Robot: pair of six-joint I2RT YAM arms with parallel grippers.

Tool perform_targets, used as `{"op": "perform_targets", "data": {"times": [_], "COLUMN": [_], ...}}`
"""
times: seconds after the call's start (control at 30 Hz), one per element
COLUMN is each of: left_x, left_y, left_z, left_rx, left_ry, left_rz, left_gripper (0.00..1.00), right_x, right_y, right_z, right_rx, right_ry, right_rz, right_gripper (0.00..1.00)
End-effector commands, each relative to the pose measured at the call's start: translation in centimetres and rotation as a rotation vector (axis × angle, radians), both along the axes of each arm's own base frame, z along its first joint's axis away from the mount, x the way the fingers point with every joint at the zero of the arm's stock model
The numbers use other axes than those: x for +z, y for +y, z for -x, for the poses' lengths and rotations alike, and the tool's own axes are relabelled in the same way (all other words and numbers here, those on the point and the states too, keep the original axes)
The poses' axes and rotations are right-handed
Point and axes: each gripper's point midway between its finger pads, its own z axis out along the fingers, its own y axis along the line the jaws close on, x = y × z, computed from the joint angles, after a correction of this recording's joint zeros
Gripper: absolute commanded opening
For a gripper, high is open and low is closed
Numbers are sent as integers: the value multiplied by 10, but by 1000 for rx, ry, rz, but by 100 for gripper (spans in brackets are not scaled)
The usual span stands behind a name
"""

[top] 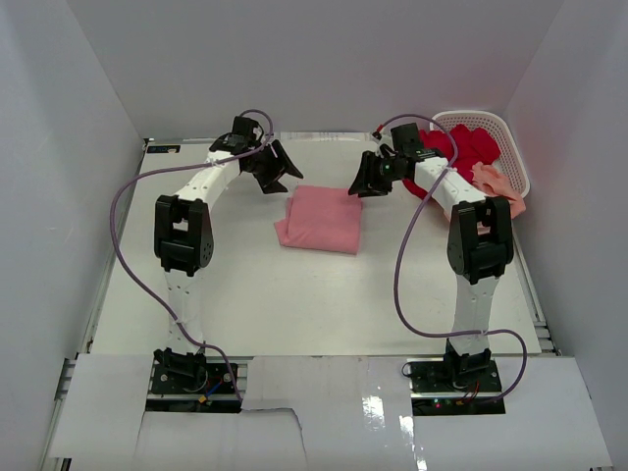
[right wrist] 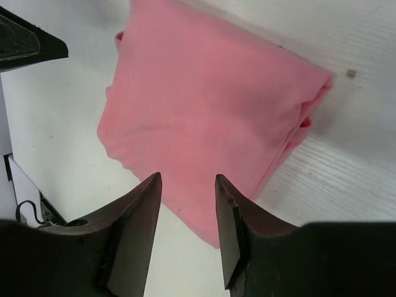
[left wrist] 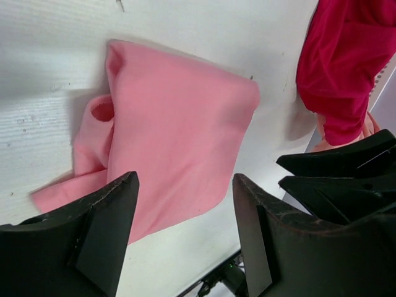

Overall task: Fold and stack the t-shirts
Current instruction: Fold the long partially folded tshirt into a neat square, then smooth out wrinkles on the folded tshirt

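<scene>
Left hand [top: 280, 172] and right hand [top: 361, 182], jaws apart and empty, on opposite sides of the folded pink t-shirt [top: 321, 219].

The folded t-shirt [top: 320, 219] lies on the table [top: 245, 294] between the left gripper [top: 275, 167] and the right gripper [top: 368, 177]. Behind the right gripper, the other t-shirts [top: 461, 147] hang out of the basket [top: 512, 149].

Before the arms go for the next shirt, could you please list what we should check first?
1. Medium pink cotton t-shirt folded on the white table: ok.
2. Its fold tidy: not ok, a rumpled flap sticks out at one side.
3. Left gripper open, empty: ok.
4. Right gripper open, empty: ok.
5. Deep red t-shirt in view, spilling from the white perforated plastic basket: ok.
6. Pale peach t-shirt free to lift: cannot tell, partly hidden.
</scene>
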Motion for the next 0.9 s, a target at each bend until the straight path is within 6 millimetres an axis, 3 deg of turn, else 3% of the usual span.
{"op": "perform_targets", "data": {"times": [0.0, 0.17, 0.2, 0.27, 0.3, 0.4, 0.43, 0.5, 0.53, 0.63, 0.7, 0.73, 0.8, 0.87], "left_x": [48, 85, 91, 87, 81, 54, 40, 34, 34, 19, 23, 23, 21, 20], "left_y": [3, 5, 2, -9, -15, -35, -41, -56, -60, -69, -78, -80, -83, -86], "left_z": [-24, -36, -32, -18, -10, 23, 36, 57, 59, 72, 78, 81, 85, 91], "left_rx": [25, 39, 23, -48, -79, -183, -223, -300, -322, -371, -410, -421, -434, -441], "left_ry": [-163, -267, -280, -258, -250, -218, -219, -208, -247, -268, -331, -340, -351, -342], "left_rz": [10, 7, 17, 72, 78, 105, 143, 222, 230, 221, 238, 246, 272, 301], "left_gripper": [73, 73, 73, 71, 70, 68, 58, 40, 32, 15, 11, 10, 9, 9], "right_x": [50, 79, 73, 69, 56, 45, 42, 39, 32, 19, 21, 13, 19, 8], "right_y": [-1, 0, 2, 11, 13, 28, 38, 46, 51, 60, 65, 68, 74, 78], "right_z": [-25, -25, -20, -13, -7, 1, 4, 6, 8, 4, -1, -1, -6, -9], "right_rx": [-46, -65, -58, -9, -3, 73, 110, 141, 146, 163, 180, 191, 210, 211], "right_ry": [-174, -281, -262, -247, -210, -188, -179, -174, -140, -140, -152, -125, -131, -102], "right_rz": [-26, -80, -95, -147, -161, -261, -316, -375, -396, -408, -425, -434, -479, -488], "right_gripper": [47, 50, 50, 50, 49, 44, 36, 21, 8, 8, 8, 8, 8, 8]}}
